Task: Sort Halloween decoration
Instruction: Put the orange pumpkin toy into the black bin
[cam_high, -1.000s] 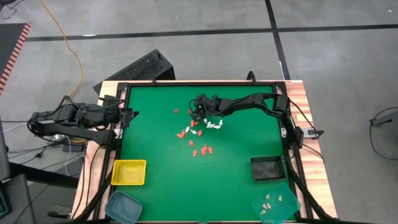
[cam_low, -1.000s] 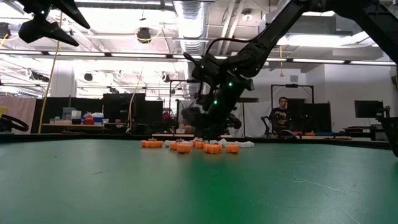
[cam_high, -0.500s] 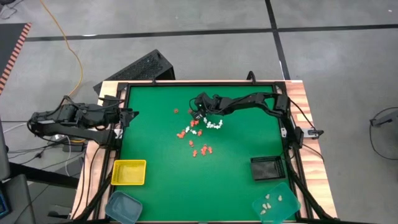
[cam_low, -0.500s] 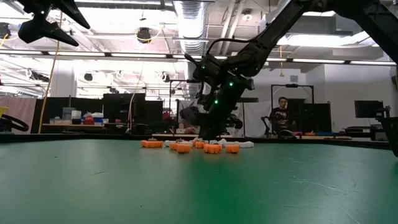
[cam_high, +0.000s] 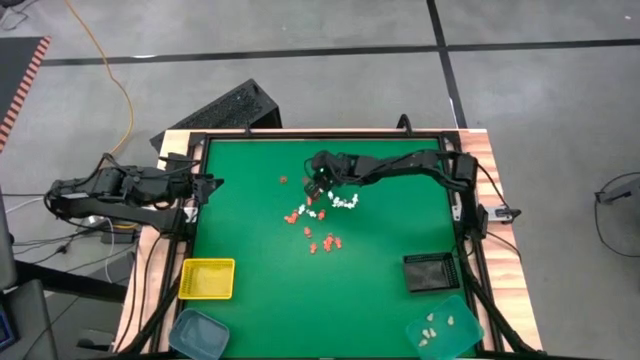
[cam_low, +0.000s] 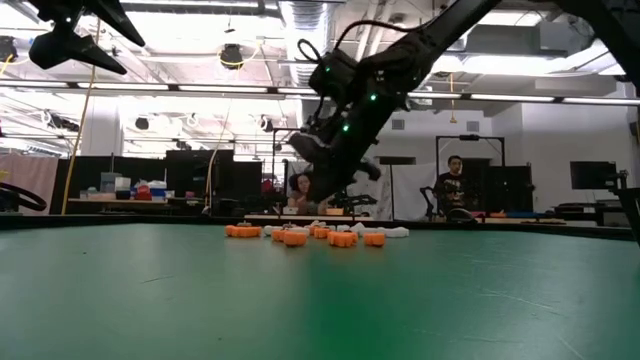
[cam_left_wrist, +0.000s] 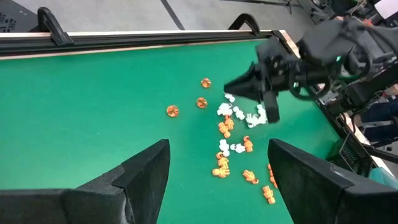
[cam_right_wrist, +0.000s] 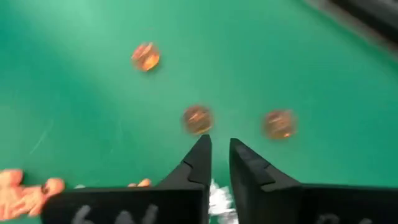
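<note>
My right gripper (cam_right_wrist: 216, 152) hangs just above the green felt tabletop (cam_high: 390, 230), jaws drawn close with a narrow gap, a small white trinket (cam_right_wrist: 219, 200) showing between them near their base; it lies on the felt below, not pinched. Tiny orange and white Halloween trinkets (cam_high: 318, 215) lie scattered just below and beside the jaws; three round orange ones (cam_right_wrist: 198, 119) lie just ahead. My left gripper (cam_left_wrist: 214, 171) waits at the tabletop's edge, well apart, jaws spread wide.

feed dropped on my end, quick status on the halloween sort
Right gripper lifted above the pile, jaws nearly shut and empty. Left gripper parked off the table's left edge, jaws open. Orange and white trinkets mid-mat. Nothing in the way.
</note>
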